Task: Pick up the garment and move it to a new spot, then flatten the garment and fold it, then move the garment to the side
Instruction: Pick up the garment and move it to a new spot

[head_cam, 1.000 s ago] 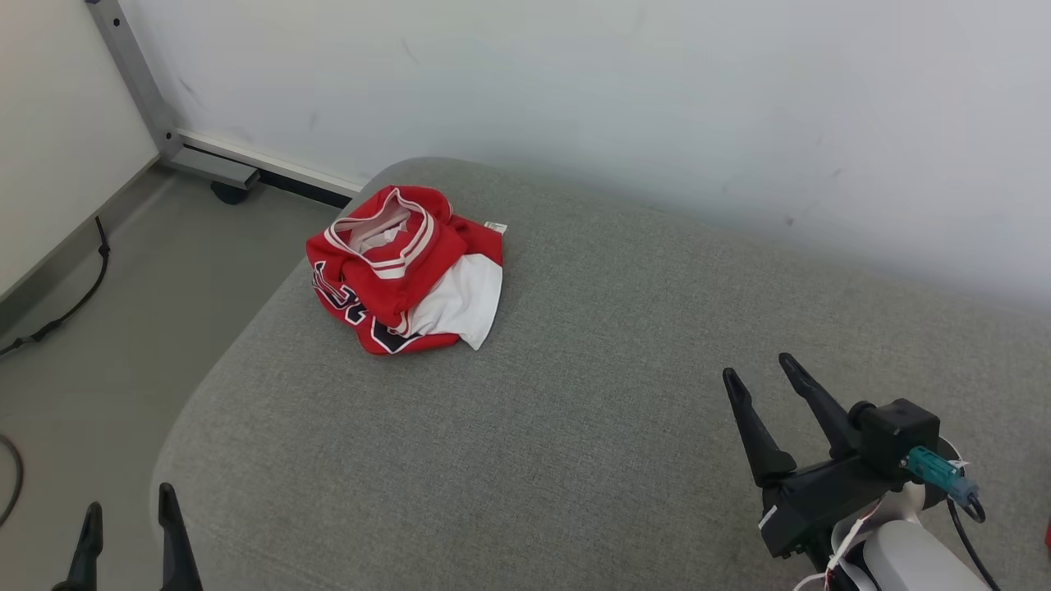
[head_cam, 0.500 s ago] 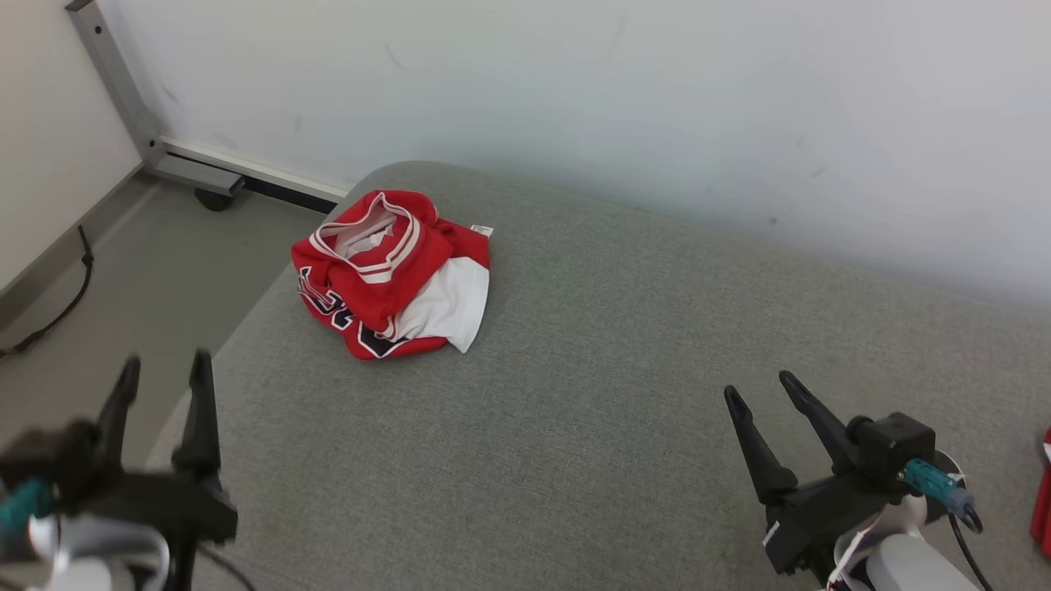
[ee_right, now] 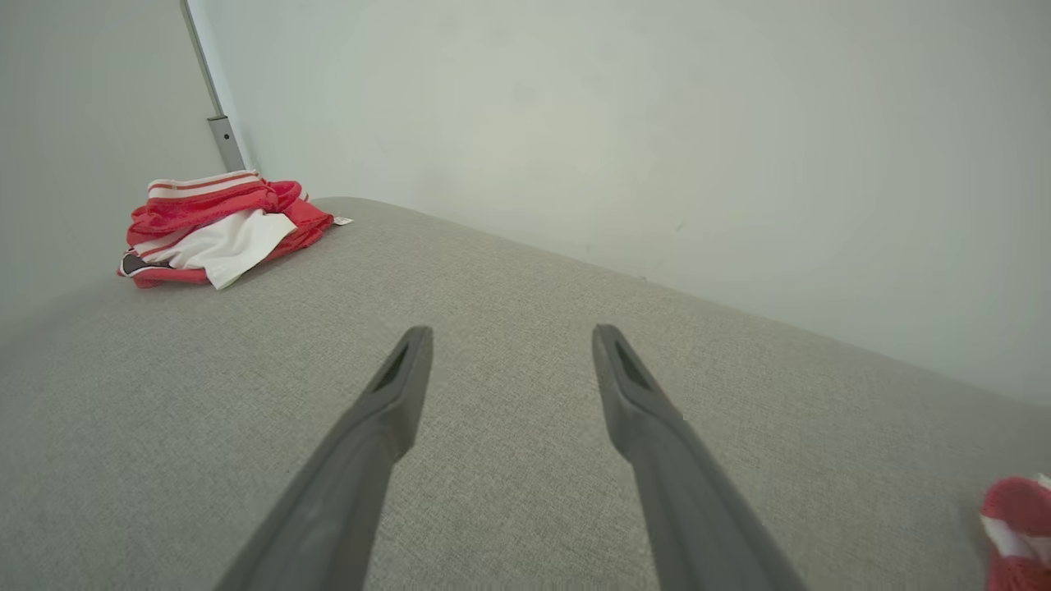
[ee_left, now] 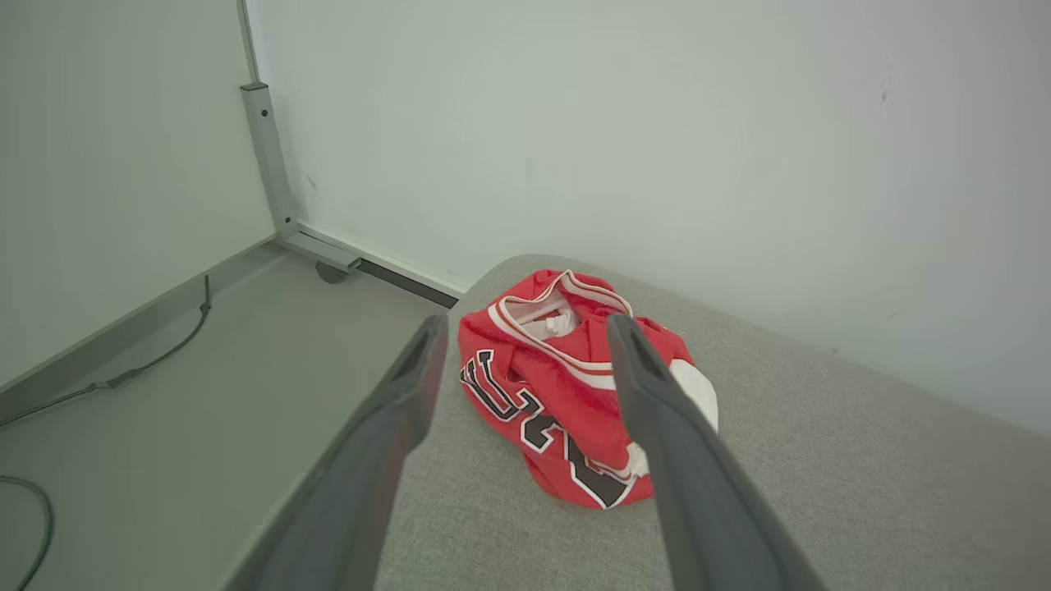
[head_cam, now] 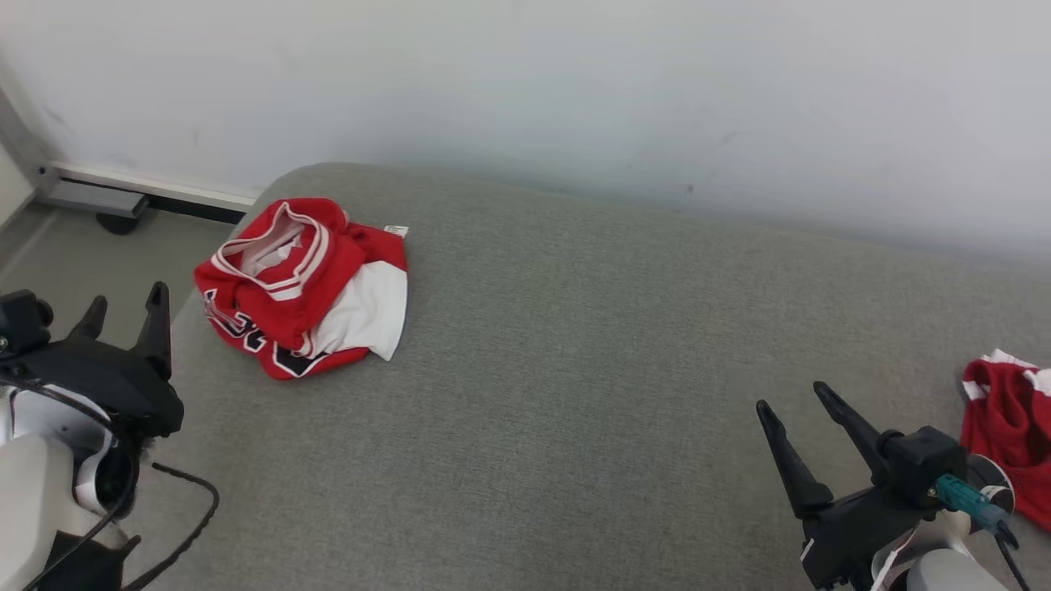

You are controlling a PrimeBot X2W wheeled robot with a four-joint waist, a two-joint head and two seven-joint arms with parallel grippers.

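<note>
You have: crumpled red garment [head_cam: 300, 287], ungrasped on grey cushion [head_cam: 575, 369]; left end effector [head_cam: 127, 295], jaws apart, newly risen near it for pickup; right end effector [head_cam: 791, 395] apart, empty.

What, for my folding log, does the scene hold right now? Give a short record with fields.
garment: crumpled red and white jersey, far left corner of the cushion
surface: grey cushion
left gripper: open, empty, short of the jersey
right gripper: open, empty, over bare cushion
other: second red garment, right edge
folding: not begun
</note>
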